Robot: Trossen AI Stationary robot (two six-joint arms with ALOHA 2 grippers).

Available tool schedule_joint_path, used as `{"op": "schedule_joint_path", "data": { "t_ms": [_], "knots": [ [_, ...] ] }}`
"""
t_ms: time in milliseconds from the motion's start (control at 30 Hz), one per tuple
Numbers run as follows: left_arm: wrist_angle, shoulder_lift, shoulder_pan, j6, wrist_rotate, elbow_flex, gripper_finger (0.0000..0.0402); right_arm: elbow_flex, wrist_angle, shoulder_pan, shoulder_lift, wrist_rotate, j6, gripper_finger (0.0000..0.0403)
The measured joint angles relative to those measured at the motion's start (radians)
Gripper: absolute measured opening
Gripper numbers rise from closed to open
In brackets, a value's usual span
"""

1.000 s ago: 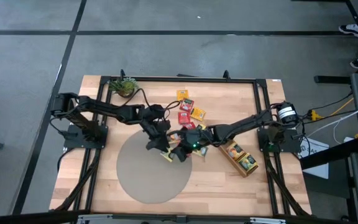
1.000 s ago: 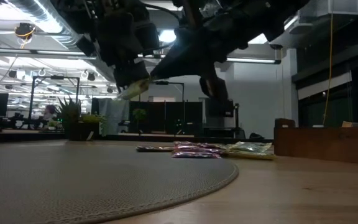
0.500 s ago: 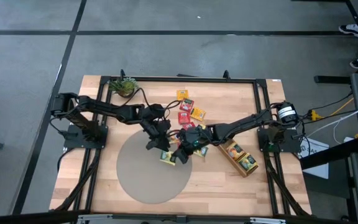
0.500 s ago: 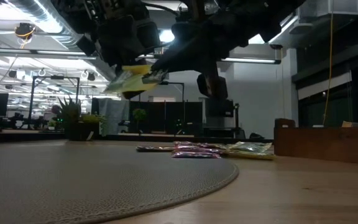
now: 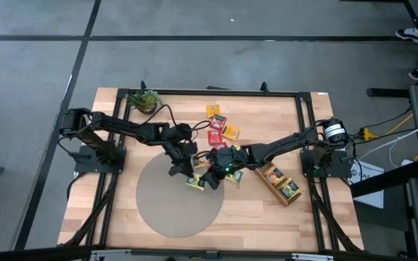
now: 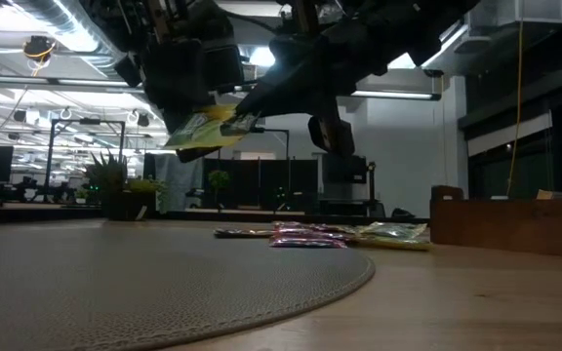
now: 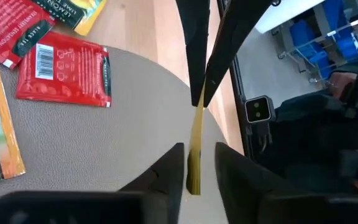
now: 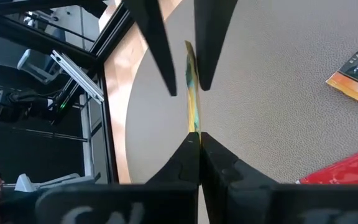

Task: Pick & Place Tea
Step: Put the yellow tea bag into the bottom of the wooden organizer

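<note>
The wooden surface (image 5: pixel 260 217) carries a round grey mat (image 5: pixel 158 206), and above the mat's far edge the two arms meet. Along the right side lies the long wooden tray (image 5: pixel 281 185) with sachets in it, and a small potted plant (image 5: pixel 145 100) stands at the far left corner. A loose group of tea sachets (image 5: pixel 220 130) lies beyond the mat; in the left wrist view a red one (image 7: pixel 64 73) shows a barcode, and its neighbour (image 7: pixel 17 28) bears white lettering too small to read for certain. The right claw (image 8: pixel 194 138) is clenched on a yellow sachet (image 6: pixel 208 130) held in the air above the mat. The left claw (image 7: pixel 194 163) stands around the same sachet's other end, fingers not visibly pressing it.
</note>
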Motion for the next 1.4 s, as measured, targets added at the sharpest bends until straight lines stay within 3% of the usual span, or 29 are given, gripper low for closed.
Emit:
{"op": "schedule_joint_path", "data": {
  "t_ms": [133, 333, 500, 667, 833, 933, 1400],
  "knots": [
    [0.001, 0.000, -0.005, 0.000, 0.003, 0.000, 0.0013, 0.000, 0.011, 0.000, 0.000, 0.000, -0.002, 0.0006],
    [-0.028, -0.003, -0.019, -0.009, 0.006, 0.003, 0.0003, 0.000, 0.028, 0.007, -0.003, 0.005, -0.059, 0.0009],
    [-0.092, -0.072, -0.017, 0.016, -0.018, -0.002, 0.0003, -0.028, 0.039, 0.041, -0.060, 0.127, -0.060, 0.0032],
    [0.079, -0.202, 0.031, -0.087, -0.089, -0.125, 0.0002, -0.068, 0.030, 0.057, -0.115, 0.208, -0.017, 0.0068],
    [0.527, -0.298, 0.053, -0.335, -0.167, -0.316, 0.0002, -0.073, 0.083, 0.045, -0.125, 0.218, -0.001, 0.0106],
    [0.694, -0.317, 0.054, -0.434, -0.190, -0.388, 0.0002, -0.073, 0.101, 0.028, -0.124, 0.217, -0.002, 0.0122],
    [0.678, -0.316, 0.026, -0.480, -0.147, -0.413, 0.0002, -0.073, 0.097, -0.029, -0.145, 0.202, -0.031, 0.0130]
  ]
}}
